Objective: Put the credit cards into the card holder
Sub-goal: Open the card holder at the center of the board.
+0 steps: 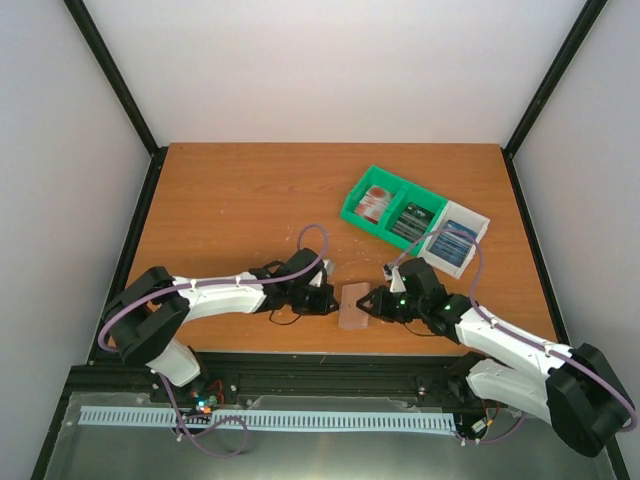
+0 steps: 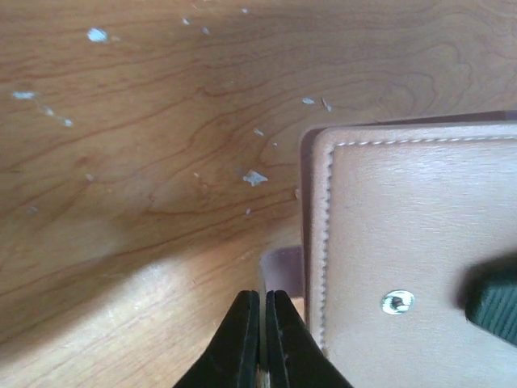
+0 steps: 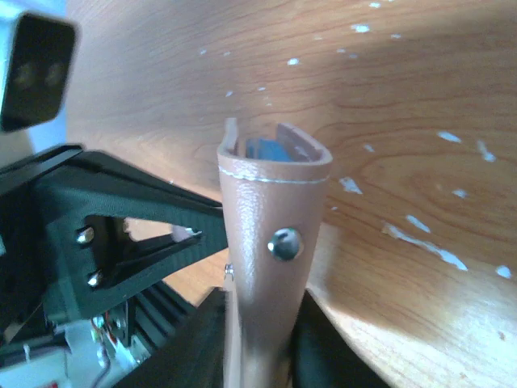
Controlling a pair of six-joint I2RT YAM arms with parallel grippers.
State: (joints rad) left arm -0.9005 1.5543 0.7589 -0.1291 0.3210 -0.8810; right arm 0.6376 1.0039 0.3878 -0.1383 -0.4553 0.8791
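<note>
Lab: white walls, black frame

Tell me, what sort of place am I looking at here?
Most likely a robotics lab test cell, not a home or office. A wooden table sits boxed in by plain white walls and black frame posts, with a left arm and right arm bolted at its near edge.
</note>
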